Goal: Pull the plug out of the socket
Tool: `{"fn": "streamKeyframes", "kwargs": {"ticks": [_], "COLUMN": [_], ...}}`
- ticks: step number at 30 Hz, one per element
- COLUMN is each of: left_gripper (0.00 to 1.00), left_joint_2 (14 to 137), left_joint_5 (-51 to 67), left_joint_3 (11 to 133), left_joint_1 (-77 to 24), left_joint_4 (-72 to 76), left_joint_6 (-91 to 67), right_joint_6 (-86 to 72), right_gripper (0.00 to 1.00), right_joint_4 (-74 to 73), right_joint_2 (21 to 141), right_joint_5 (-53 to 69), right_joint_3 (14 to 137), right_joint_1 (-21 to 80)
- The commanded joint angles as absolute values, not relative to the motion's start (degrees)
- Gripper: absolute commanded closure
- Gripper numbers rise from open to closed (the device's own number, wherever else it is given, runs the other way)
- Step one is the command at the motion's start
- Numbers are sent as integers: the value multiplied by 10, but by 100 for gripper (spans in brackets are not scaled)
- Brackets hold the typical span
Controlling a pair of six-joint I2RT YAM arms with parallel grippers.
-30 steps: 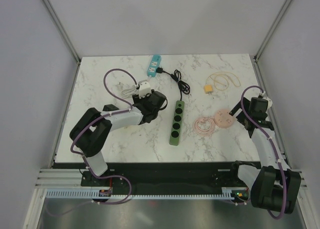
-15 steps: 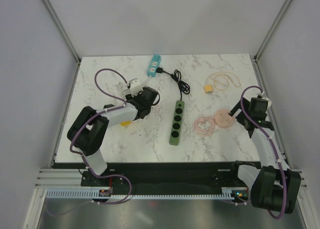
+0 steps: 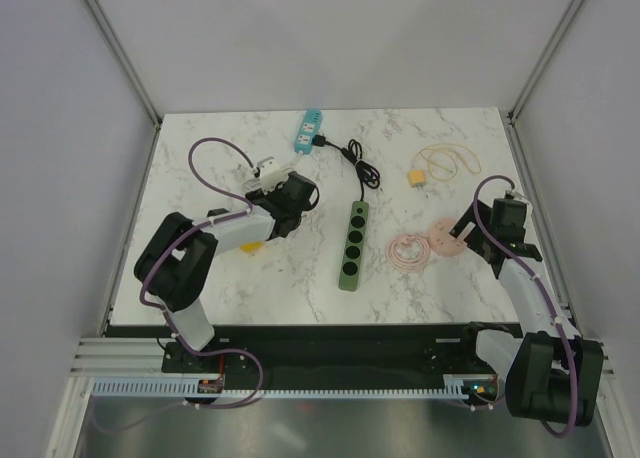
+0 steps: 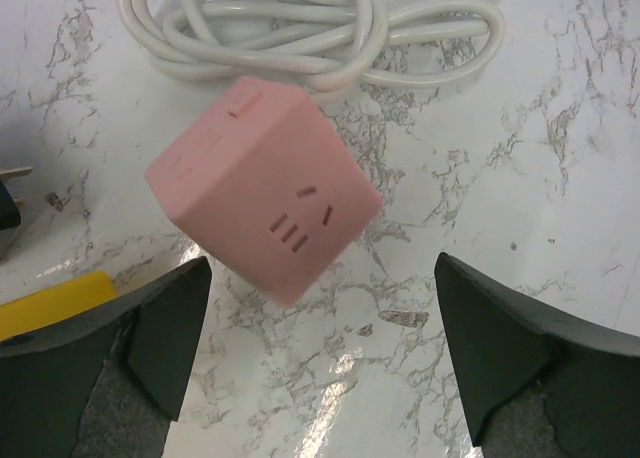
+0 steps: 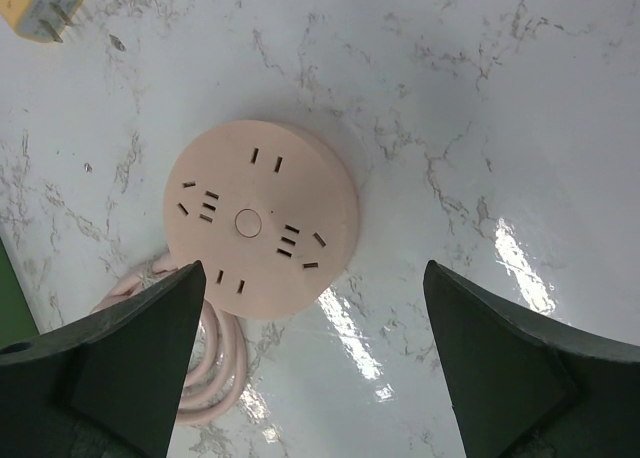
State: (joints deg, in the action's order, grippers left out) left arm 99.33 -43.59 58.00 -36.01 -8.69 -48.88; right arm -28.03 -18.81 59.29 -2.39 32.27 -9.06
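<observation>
Presently left end effector [image 4: 320, 358] splayed empty over cube socket [image 4: 262, 186]; right end effector [image 5: 315, 356] likewise, round socket [image 5: 260, 218].

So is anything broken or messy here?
Nothing looks broken or spilled. Only the pink cube socket sits cornerwise to the left gripper, with a white cord loosely bundled behind it.

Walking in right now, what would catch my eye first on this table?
A long green power strip lies in the middle. The left gripper hangs open over a pink cube socket, the right gripper over a round pink socket. At the far edge, a black plug sits in a turquoise power strip.
</observation>
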Motion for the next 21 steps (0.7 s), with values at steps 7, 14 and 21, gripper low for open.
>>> {"fn": "streamKeyframes", "kwargs": {"ticks": [7, 14, 21], "left_gripper": [0, 0, 0], "left_joint_2": [967, 890, 708], "left_joint_5": [-448, -425, -196], "left_joint_3": [604, 614, 440], "left_joint_1": [-364, -435, -492], "left_joint_4": [-81, -51, 37], "left_joint_6": [-465, -350, -355], "right_joint_6": [-276, -248, -305], "right_gripper": [2, 2, 2], "right_joint_4": [-174, -184, -176], "right_joint_2": [586, 554, 527], "right_joint_5": [-32, 7, -32], "right_joint_3": [322, 352, 356], "right_joint_1": [-68, 42, 225]}}
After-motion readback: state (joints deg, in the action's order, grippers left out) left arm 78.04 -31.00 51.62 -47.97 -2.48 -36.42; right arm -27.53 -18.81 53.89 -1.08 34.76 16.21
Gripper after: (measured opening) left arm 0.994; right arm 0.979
